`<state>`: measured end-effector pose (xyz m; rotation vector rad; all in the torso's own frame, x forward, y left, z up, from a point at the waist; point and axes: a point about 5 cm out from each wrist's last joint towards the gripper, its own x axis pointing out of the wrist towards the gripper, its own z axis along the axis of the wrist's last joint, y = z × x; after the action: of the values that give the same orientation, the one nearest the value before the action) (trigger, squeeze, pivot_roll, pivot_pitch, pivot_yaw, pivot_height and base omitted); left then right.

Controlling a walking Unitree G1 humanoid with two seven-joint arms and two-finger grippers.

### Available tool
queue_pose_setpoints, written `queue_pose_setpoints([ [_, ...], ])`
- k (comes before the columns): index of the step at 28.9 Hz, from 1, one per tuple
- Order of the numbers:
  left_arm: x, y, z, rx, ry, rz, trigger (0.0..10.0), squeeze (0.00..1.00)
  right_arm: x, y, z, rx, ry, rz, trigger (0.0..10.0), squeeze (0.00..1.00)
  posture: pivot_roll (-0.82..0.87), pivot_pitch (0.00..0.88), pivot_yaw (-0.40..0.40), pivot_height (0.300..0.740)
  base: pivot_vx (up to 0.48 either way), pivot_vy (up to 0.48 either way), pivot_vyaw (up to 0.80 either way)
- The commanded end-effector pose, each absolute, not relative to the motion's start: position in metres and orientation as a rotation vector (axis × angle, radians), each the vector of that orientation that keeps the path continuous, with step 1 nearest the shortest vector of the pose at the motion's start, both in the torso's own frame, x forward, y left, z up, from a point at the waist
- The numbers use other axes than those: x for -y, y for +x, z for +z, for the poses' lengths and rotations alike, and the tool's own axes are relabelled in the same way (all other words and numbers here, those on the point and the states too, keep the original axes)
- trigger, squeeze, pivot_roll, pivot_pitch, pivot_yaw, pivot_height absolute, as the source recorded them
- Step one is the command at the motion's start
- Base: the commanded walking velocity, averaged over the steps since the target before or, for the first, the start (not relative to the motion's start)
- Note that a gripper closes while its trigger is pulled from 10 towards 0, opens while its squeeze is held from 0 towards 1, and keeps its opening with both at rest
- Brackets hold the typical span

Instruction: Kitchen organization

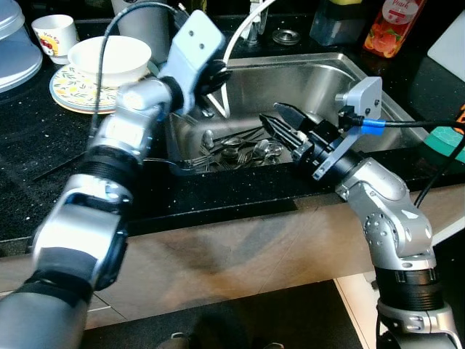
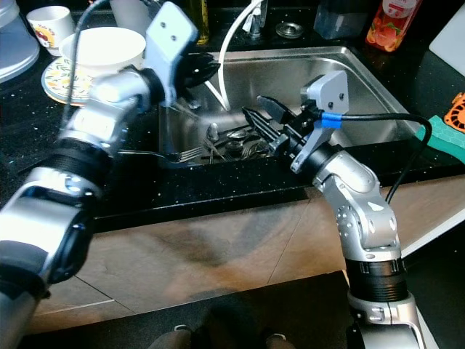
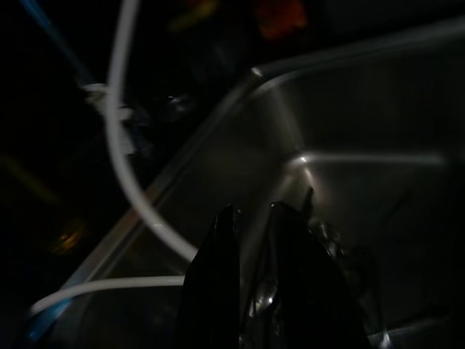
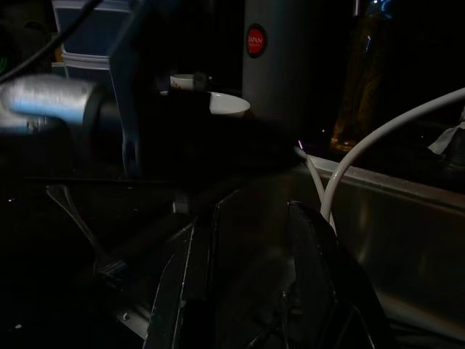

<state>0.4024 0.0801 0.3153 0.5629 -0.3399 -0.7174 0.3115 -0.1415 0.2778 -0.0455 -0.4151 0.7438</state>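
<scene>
A steel sink point(image 1: 320, 80) set in a black counter holds a heap of cutlery point(image 1: 240, 149) on its floor. A fork point(image 2: 185, 154) rests at the sink's front-left corner, its handle lying on the counter. My right gripper point(image 1: 280, 120) hangs open just above the right side of the cutlery heap, nothing between its fingers point(image 4: 196, 283). My left gripper point(image 1: 218, 76) reaches over the sink's left rim, higher up near the back wall. In the left wrist view its fingers point(image 3: 225, 247) stand partly open, with the dim sink behind them.
A white bowl point(image 1: 109, 58) sits on a patterned plate point(image 1: 73, 91) left of the sink, a cup point(image 1: 54, 35) behind it. A white hose point(image 1: 236, 40) arcs over the sink's back. A juice bottle point(image 1: 392, 25) stands back right, a teal item point(image 1: 447, 138) on the right counter.
</scene>
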Motion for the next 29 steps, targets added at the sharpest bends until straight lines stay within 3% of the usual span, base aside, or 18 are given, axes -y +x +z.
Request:
queue_pose_setpoints([
  [1,-0.077,0.403,0.306,0.322,0.589,-0.725,10.0,0.00,0.142,0.312,0.279,0.412,-0.043,0.746,10.0,0.00,0.08,0.151,-0.011,0.740,0.000,0.000,0.00],
  [10,-0.111,0.390,0.333,0.390,0.616,-0.821,10.0,0.00,0.143,0.311,0.279,0.411,-0.045,0.741,10.0,0.00,0.08,0.155,-0.010,0.740,0.000,0.000,0.00],
  [17,-0.177,0.355,0.327,0.214,0.761,-1.038,10.0,0.00,0.140,0.311,0.276,0.408,-0.035,0.749,10.0,0.00,0.10,0.159,-0.008,0.740,0.000,0.000,0.00],
  [22,-0.200,0.343,0.313,0.094,0.755,-1.116,10.0,0.00,0.137,0.312,0.275,0.406,-0.029,0.759,10.0,0.00,0.12,0.156,-0.010,0.740,0.000,0.000,0.00],
  [23,-0.204,0.342,0.309,0.070,0.765,-1.121,10.0,0.11,0.136,0.312,0.275,0.407,-0.028,0.761,10.0,0.00,0.12,0.154,-0.011,0.740,0.000,0.000,0.00],
  [24,-0.208,0.341,0.307,0.049,0.767,-1.116,10.0,0.34,0.136,0.312,0.275,0.408,-0.028,0.761,10.0,0.00,0.12,0.154,-0.011,0.740,0.000,0.000,0.00],
  [25,-0.212,0.341,0.305,0.031,0.762,-1.108,10.0,0.75,0.136,0.312,0.276,0.409,-0.028,0.762,10.0,0.00,0.12,0.153,-0.010,0.740,0.000,0.000,0.00],
  [26,-0.212,0.341,0.305,0.031,0.762,-1.108,10.0,0.75,0.136,0.312,0.276,0.409,-0.028,0.762,10.0,0.00,0.12,0.153,-0.010,0.740,0.000,0.000,0.00],
  [27,-0.223,0.340,0.300,-0.022,0.745,-1.096,10.0,1.00,0.137,0.311,0.276,0.409,-0.029,0.761,10.0,0.00,0.11,0.153,-0.009,0.740,0.000,0.000,0.00],
  [29,-0.228,0.338,0.298,-0.055,0.732,-1.095,10.0,1.00,0.138,0.311,0.276,0.409,-0.030,0.760,10.0,0.00,0.11,0.153,-0.009,0.740,0.000,0.000,0.00],
])
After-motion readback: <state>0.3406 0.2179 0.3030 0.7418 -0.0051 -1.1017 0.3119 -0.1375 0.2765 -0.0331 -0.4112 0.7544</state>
